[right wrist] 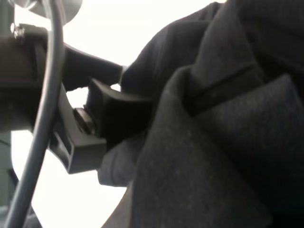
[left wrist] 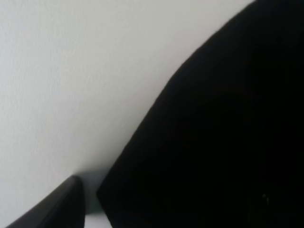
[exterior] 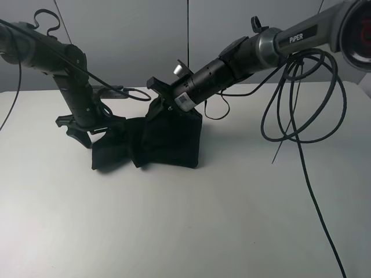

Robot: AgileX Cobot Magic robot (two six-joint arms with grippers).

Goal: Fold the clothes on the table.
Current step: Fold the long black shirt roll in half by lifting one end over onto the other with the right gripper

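obliquely down, right tool (exterior: pixel 159 105) grips clothes (exterior: pixel 171 142) edge.

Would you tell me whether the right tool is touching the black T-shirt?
Touching. The right wrist view shows the right tool clamped on a fold of the black T-shirt, with the fabric bunched against its finger.

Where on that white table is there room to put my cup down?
Bare: the front of the table, nearer than the black T-shirt. Crowded: around it, where the left gripper and right gripper work, and under the cables at right.
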